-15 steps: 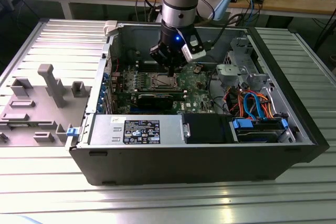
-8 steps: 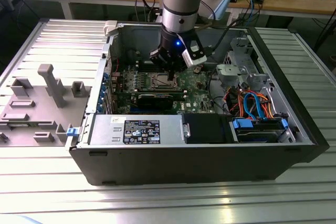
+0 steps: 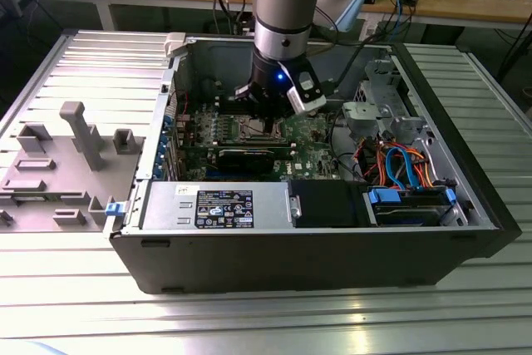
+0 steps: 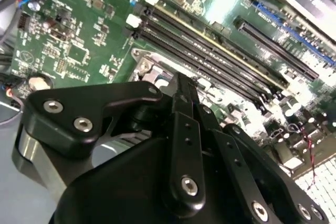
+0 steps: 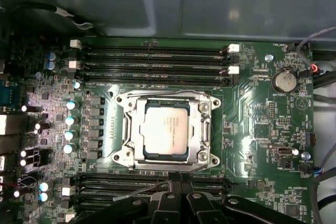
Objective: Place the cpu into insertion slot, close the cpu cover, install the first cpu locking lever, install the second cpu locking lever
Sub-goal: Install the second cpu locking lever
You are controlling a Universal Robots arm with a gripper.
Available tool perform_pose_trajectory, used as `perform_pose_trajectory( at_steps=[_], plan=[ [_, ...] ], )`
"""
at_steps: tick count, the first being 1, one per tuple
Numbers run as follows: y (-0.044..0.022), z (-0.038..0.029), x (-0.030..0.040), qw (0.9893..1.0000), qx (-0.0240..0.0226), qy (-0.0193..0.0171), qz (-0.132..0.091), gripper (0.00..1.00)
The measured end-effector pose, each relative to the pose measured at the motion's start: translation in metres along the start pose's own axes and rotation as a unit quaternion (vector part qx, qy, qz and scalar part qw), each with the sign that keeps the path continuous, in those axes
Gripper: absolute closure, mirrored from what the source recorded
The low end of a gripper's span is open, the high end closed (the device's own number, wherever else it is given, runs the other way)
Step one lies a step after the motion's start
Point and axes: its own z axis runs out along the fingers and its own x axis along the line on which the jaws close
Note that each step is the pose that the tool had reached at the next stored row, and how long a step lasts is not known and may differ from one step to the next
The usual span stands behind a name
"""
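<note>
First wrist view gives you the cpu (image 5: pixel 166 129) seated in the insertion slot (image 5: pixel 137 153), the cpu cover (image 5: pixel 202 129) lying closed around it; your gripper (image 5: pixel 176 178) sits clenched and empty at the socket's edge, beside the memory slots (image 5: pixel 152 59); exterior view places it low inside the computer case (image 3: pixel 465 172).

Silver-grey square cpu (image 5: pixel 165 129) seated flat in the insertion slot (image 5: pixel 140 153) on the green board. Dull metal cpu cover (image 5: pixel 199 129) closed down around it, framing the chip's top through its square opening.
</note>
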Motion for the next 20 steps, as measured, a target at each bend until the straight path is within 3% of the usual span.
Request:
perform_pose_trajectory(
  at_steps=[11, 20],
  plan=[
    [-0.0023, 0.0062, 0.0191, 1.0, -0.0008, 0.0057, 0.0, 0.89],
    [-0.0081, 0.0084, 0.0299, 0.9999, -0.0074, 0.0074, 0.0, 0.89]
  ],
)
